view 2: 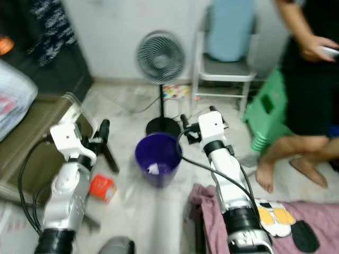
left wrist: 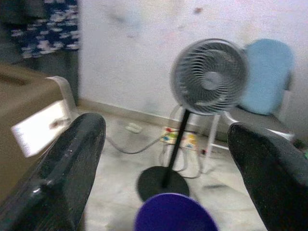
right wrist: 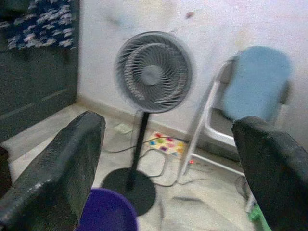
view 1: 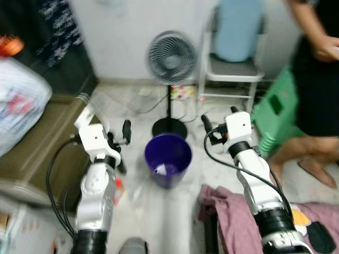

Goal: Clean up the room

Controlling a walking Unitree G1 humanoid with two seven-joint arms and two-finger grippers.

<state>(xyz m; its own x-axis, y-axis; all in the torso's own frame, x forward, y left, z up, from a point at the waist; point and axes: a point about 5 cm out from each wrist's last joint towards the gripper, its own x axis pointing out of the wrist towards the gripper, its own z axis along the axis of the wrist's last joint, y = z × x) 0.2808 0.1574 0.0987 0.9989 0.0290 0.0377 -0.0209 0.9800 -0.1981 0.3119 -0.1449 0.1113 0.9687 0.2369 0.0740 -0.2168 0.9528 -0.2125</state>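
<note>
A purple bin [view 1: 168, 159] stands on the pale floor between my two arms, with a pale scrap lying inside it. My left gripper [view 1: 123, 148] hangs open just left of the bin, nothing between its fingers [left wrist: 62, 168]. My right gripper [view 1: 220, 116] is open and empty too, raised just beyond the bin's right rim, its fingers [right wrist: 269, 168] spread wide. A small red box [view 2: 101, 186] lies on the floor under my left arm. A mauve cloth [view 1: 228, 211] is draped over low furniture beneath my right arm.
A standing fan [view 1: 171, 57] with its cable is right behind the bin. A white chair [view 1: 233, 69], green stools [view 1: 275, 111] and a person [view 1: 318, 79] are to the right. An olive box [view 1: 42, 137] lies left. A yellow and black slipper [view 2: 275, 216] rests on the cloth.
</note>
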